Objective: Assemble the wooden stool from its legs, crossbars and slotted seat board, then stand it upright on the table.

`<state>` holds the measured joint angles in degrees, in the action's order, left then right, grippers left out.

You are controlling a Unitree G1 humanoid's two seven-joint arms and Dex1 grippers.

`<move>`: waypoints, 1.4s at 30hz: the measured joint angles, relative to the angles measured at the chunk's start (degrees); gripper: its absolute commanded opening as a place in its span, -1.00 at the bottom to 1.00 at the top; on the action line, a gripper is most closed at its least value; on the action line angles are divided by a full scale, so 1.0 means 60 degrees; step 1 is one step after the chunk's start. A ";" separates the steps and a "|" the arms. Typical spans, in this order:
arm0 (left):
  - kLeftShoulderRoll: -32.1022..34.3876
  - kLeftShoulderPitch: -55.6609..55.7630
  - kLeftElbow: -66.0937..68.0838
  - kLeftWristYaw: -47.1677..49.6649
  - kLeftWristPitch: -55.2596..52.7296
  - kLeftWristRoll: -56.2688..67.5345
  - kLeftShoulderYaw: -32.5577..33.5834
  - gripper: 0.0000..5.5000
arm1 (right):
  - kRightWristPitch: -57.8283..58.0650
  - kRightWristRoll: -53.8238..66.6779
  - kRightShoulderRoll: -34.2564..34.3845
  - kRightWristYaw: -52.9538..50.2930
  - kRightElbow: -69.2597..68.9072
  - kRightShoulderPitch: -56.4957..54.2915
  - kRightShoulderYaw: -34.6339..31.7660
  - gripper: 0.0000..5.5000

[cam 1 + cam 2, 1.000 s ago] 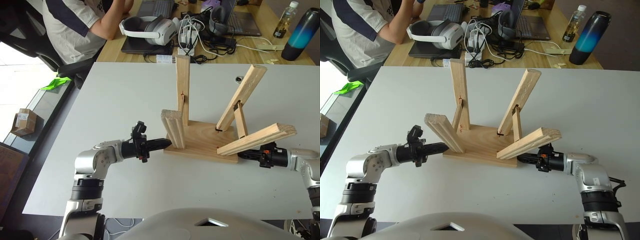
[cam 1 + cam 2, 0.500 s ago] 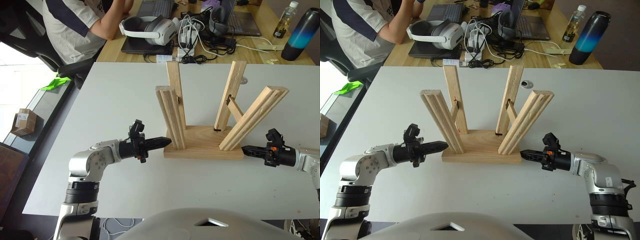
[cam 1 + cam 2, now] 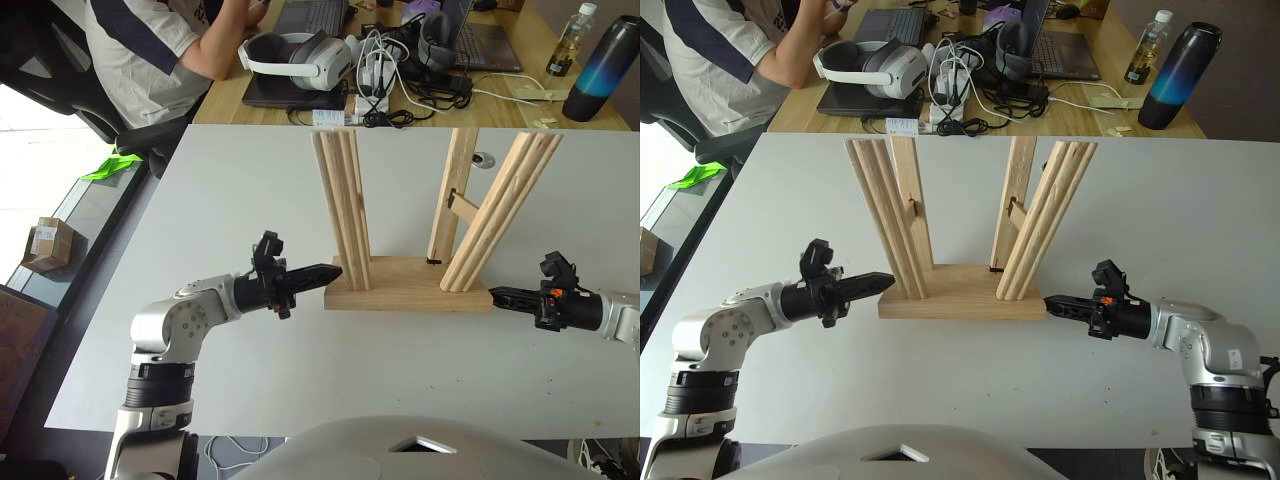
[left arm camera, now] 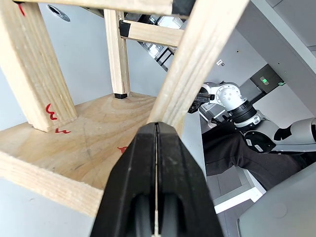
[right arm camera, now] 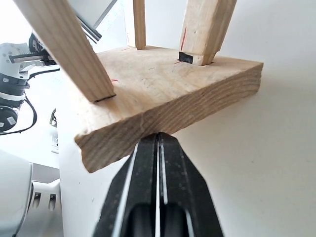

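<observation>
The wooden stool stands upside down on the white table, its seat board (image 3: 405, 296) tilted with the near edge raised and its legs pointing up. Paired legs (image 3: 340, 210) rise at the left and more legs (image 3: 495, 215) at the right, with a short crossbar (image 3: 462, 205) between the right ones. My left gripper (image 3: 335, 270) is shut, its tip at the board's left end, just above the seat board (image 4: 84, 148) beside a leg (image 4: 197, 54). My right gripper (image 3: 495, 293) is shut, its tip low at the right end of the seat board (image 5: 163, 94).
A cable hole (image 3: 484, 158) sits in the table behind the stool. The wooden desk beyond holds a headset (image 3: 295, 55), laptops, cables, a bottle (image 3: 565, 40) and a dark flask (image 3: 602, 70). The table's left edge (image 3: 130, 230) is near my left arm.
The stool has tipped away from me, seat board's near edge rising, legs swinging toward the far side. My right gripper has risen at the board's right end; the left has barely shifted.
</observation>
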<state>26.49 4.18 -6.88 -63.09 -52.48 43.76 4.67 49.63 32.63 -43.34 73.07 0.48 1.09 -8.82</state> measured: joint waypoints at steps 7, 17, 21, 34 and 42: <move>-0.0053 0.0194 0.0129 0.0288 0.0073 0.0156 0.0233 -0.99 | 0.0233 0.0363 -0.0056 0.0030 -0.0117 0.0000 0.0107 -1.00; -0.0285 0.0691 0.0548 0.0666 0.0135 0.0422 0.0602 -0.99 | 0.0702 0.1158 -0.0049 0.0014 -0.0167 -0.0278 -0.0221 -1.00; -0.0406 0.0833 0.0781 0.1062 0.0452 0.0362 0.0632 -0.99 | 0.0710 0.1371 -0.0041 0.0016 -0.0307 -0.0303 -0.0218 -1.00; -0.0717 0.1088 0.2845 0.2812 0.4242 -0.2852 -0.0515 -0.99 | -0.0415 0.1053 0.0142 -0.0460 0.0466 -0.0319 0.0129 -1.00; -0.0805 0.1587 0.4013 0.4284 0.7819 -0.3759 0.0772 -0.67 | -0.3495 -0.0652 0.0921 -0.2375 0.2093 -0.1048 -0.0067 -0.75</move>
<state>21.66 13.70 17.19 -37.39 -5.56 21.21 9.31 28.66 28.71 -37.82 58.82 13.04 -5.20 -9.22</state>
